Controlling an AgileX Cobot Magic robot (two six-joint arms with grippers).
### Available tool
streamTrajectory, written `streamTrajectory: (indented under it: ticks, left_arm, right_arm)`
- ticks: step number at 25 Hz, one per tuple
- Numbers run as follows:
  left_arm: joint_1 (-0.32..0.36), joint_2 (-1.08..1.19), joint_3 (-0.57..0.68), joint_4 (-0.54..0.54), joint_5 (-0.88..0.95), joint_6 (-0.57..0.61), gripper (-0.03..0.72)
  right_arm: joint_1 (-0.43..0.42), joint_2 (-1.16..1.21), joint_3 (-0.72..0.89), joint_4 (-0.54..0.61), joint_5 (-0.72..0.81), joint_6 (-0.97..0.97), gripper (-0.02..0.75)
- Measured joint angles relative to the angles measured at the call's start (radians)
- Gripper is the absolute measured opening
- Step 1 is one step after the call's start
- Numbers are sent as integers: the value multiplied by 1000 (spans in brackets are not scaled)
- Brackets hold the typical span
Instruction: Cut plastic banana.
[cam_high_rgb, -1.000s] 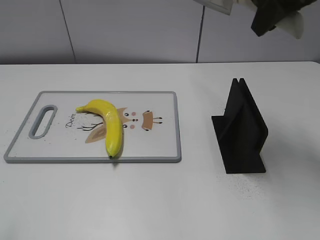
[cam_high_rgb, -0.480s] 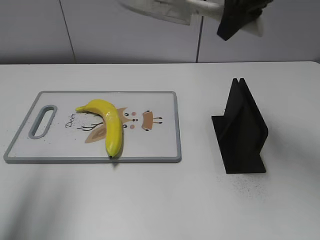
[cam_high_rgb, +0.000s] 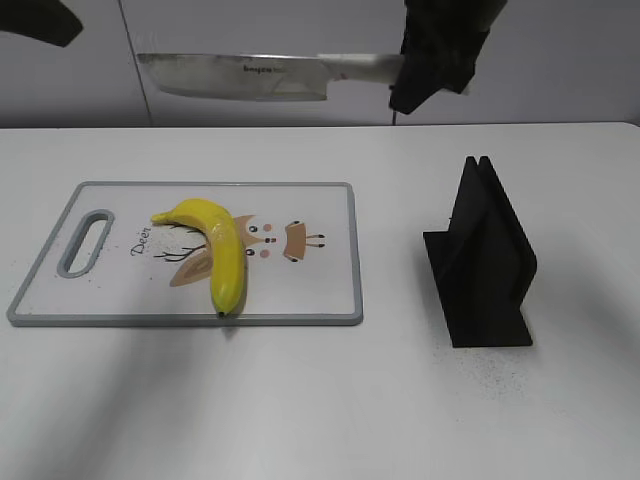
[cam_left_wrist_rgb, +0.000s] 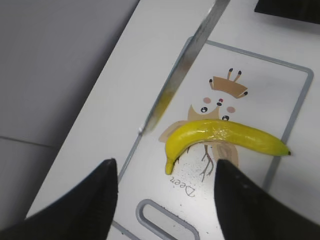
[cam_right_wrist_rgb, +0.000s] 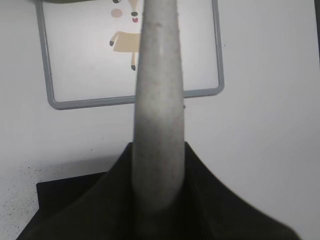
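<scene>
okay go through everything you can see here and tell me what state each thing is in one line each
Glossy yellow plastic banana: whole, uncut, lying on the board.
White grey-rimmed cutting board: flat on the table.
Steel-bladed kitchen knife: in the air, horizontal.
Black knife stand: upright, empty.
Right gripper: shut on the knife.
Left gripper: open, empty, above the board.

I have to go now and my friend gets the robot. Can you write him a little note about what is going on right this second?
Right gripper: shut on the knife, held level in the air above the far edge of the cutting board.
Left gripper: open and empty, hovering over the board's handle end.
Plastic banana: lying whole on the board, across the deer picture.
Black knife stand: empty, right of the board.
Done: knife picked up.
Left: steady the banana, bring the knife down, cut it.
</scene>
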Motion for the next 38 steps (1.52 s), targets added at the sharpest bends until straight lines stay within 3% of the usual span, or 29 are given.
streamTrajectory:
  ticks: [7, 18, 22, 25, 27, 29, 38]
  left_arm:
    - [0, 156, -39, -60, 68, 272, 572]
    - [0, 325, -40, -146, 19, 326, 500]
    - [0, 364, -40, -146, 10, 326, 394]
    - [0, 386, -40, -147, -6, 327, 240]
    - [0, 393, -40, -149, -9, 327, 96]
    - [-1, 400, -40, -147, -8, 330, 34]
    - [-1, 464, -40, -138, -7, 337, 3]
  right_arm:
    - [10, 70, -20, 46, -1, -110, 161]
    - [11, 137, -31, 148, -3, -181, 161]
    - [11, 146, -31, 150, -3, -181, 161]
    - [11, 146, -31, 151, -3, -182, 161]
    - [11, 149, -31, 150, -12, -181, 161]
    - [11, 159, -33, 150, -20, -182, 161]
    - [11, 219, -38, 151, -27, -192, 161]
